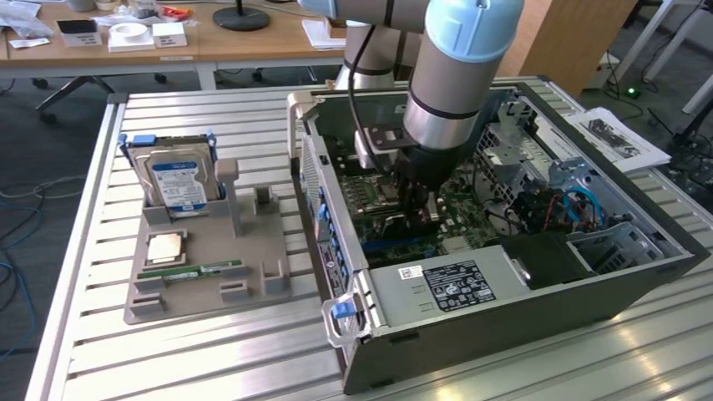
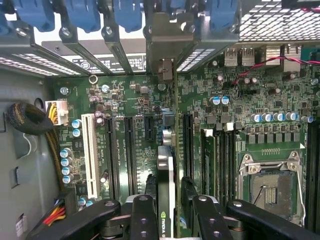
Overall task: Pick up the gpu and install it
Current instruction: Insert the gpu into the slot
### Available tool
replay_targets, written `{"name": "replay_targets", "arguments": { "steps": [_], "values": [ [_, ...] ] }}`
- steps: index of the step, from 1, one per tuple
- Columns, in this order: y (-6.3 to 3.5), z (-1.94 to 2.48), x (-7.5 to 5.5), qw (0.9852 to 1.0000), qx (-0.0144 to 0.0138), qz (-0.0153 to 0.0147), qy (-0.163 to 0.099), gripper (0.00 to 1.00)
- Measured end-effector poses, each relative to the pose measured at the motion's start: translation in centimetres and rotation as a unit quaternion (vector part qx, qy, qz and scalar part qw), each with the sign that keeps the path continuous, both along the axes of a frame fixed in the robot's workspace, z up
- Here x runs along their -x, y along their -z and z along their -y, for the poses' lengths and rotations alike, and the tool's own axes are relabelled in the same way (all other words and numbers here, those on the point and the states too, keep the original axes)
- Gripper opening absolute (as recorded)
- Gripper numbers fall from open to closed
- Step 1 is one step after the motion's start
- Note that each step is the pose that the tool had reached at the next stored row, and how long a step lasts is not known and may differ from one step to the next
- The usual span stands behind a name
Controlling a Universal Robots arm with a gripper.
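Observation:
The gpu (image 2: 166,175) stands edge-on in a slot of the green motherboard (image 2: 125,100), and its silver end bracket (image 2: 161,45) reaches the rear slot openings of the case. My gripper (image 2: 170,215) straddles the card's top edge, one black finger (image 2: 145,215) on each side. The jaws stand slightly apart from the card, with a thin gap on one side. In the exterior view my gripper (image 1: 415,209) is lowered deep inside the open computer case (image 1: 446,288), over the motherboard.
Beside the card are a white slot (image 2: 90,155), memory slots (image 2: 220,160) and the CPU socket (image 2: 270,187). On the exterior view's left, a grey holder (image 1: 206,288) carries a hard drive (image 1: 179,182), a chip (image 1: 165,246) and a green memory stick (image 1: 206,270).

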State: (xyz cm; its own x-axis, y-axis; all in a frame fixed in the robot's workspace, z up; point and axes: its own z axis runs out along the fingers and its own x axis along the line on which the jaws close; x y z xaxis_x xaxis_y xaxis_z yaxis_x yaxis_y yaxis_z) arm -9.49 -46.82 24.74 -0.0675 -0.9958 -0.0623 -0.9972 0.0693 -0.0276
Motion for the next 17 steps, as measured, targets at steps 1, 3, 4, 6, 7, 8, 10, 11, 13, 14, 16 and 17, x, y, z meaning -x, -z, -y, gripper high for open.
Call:
{"name": "replay_targets", "arguments": {
  "steps": [1,3,4,6,7,8,10,11,13,14,16,17],
  "values": [
    [-0.02,0.00,0.00,1.0000,-0.0001,0.0001,-0.001,0.34],
    [-0.03,-0.01,0.00,1.0000,-0.0002,0.0001,-0.004,0.34],
    [-0.03,0.00,0.00,1.0000,-0.0002,0.0001,-0.004,0.34],
    [-0.07,0.00,0.00,1.0000,0.0000,0.0000,-0.008,0.34],
    [-0.07,0.00,0.00,0.9999,-0.0001,0.0000,-0.011,0.34],
    [-0.08,0.00,0.00,0.9999,-0.0001,0.0000,-0.014,0.34],
    [-0.08,0.00,0.00,0.9999,-0.0001,0.0000,-0.015,0.34],
    [-0.08,0.00,0.00,0.9999,0.0000,0.0000,-0.015,0.34],
    [-0.08,0.00,0.00,0.9999,-0.0001,0.0000,-0.015,0.34],
    [-0.08,0.00,0.00,0.9999,0.0000,0.0000,-0.015,0.34],
    [-0.08,0.00,0.00,0.9999,0.0000,0.0000,-0.015,0.34],
    [-0.08,0.00,0.00,0.9999,-0.0001,0.0000,-0.015,0.34]
  ]
}}
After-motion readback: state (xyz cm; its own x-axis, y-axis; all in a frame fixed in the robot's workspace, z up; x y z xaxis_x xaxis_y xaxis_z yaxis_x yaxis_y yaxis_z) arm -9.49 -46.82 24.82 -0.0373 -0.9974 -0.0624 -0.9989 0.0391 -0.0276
